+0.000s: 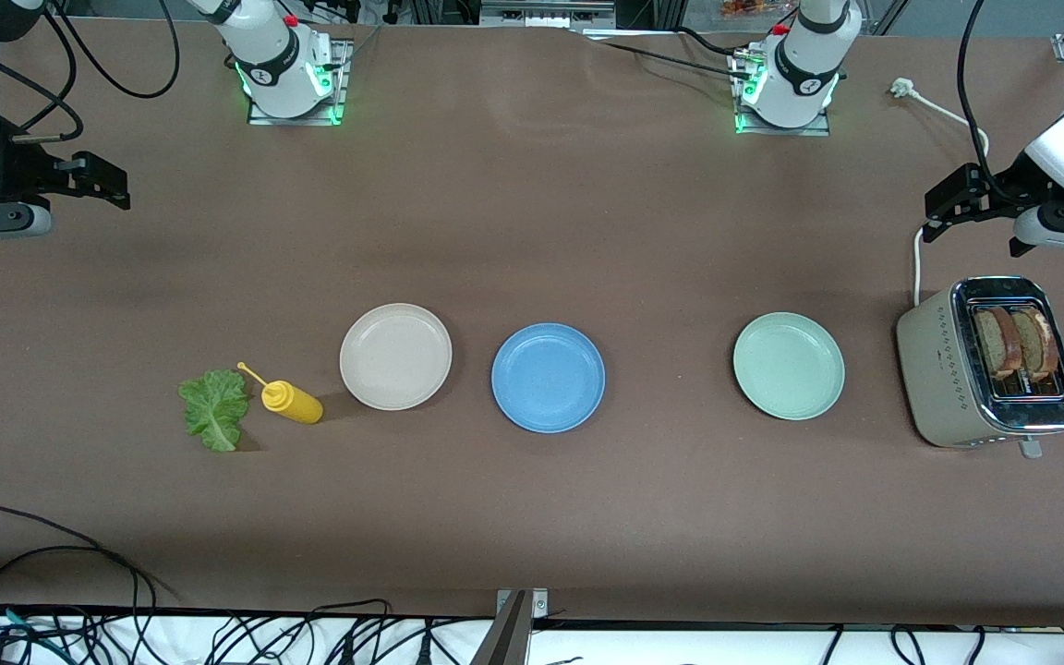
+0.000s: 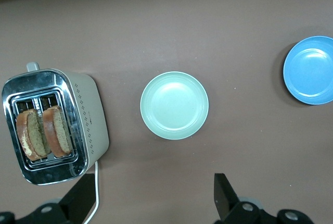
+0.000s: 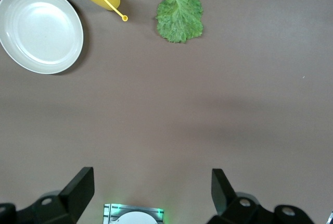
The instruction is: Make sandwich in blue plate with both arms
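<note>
At frame center the blue plate [image 1: 548, 377] lay bare on the tabletop; 2 bread slices [image 1: 1016, 342] stood in the toaster [image 1: 943, 369] at right, the lettuce leaf [image 1: 215, 409] lower left. Left hand [image 1: 966, 205] and right hand [image 1: 93, 180] hung wide open, holding nothing. Bread looked light and crumbly, best pinched at the crust; lettuce limp, best taken by its rib.

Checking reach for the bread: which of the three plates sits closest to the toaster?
The mint-green plate, beside the toaster; the blue plate and beige plate lie toward the right arm's end.
</note>
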Robot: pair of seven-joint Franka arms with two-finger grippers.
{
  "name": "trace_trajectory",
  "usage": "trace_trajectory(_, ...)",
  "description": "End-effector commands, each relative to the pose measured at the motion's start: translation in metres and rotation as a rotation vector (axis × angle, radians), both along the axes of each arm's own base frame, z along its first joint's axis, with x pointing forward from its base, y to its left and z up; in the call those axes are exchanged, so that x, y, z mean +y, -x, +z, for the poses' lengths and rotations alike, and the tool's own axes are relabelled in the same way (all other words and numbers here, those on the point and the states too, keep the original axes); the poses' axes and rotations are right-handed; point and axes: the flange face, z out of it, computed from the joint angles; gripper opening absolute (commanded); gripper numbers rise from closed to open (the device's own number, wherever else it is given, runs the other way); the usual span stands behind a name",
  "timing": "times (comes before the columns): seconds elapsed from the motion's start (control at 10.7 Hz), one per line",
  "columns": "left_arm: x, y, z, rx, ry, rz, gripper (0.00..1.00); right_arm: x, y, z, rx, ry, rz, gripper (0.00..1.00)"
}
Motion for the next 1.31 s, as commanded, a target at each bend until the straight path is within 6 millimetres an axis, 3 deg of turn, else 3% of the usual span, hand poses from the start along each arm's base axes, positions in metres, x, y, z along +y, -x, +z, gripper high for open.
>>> trace_trajectory(0.0, 0.003, 0.003, 0.007, 0.010, -0.025, -0.027, 1.00, -0.003, 0.000, -0.001, 0.022, 0.025, -0.025, 1.00)
trace_trajectory(0.56, 0.013, 0.002, 0.003, 0.021, -0.026, -0.011, 1.00, -0.002, -0.009, 0.003, 0.001, 0.019, -0.028, 1.00)
trace_trajectory(0.84, 0.019, 0.002, 0.001, 0.027, -0.026, 0.000, 1.00, -0.002, -0.022, 0.008, -0.019, 0.018, -0.031, 1.00)
trace_trajectory(1.21, 0.020, 0.002, 0.003, 0.022, -0.025, 0.011, 1.00, 0.000, -0.023, 0.008, -0.022, 0.015, -0.027, 1.00)
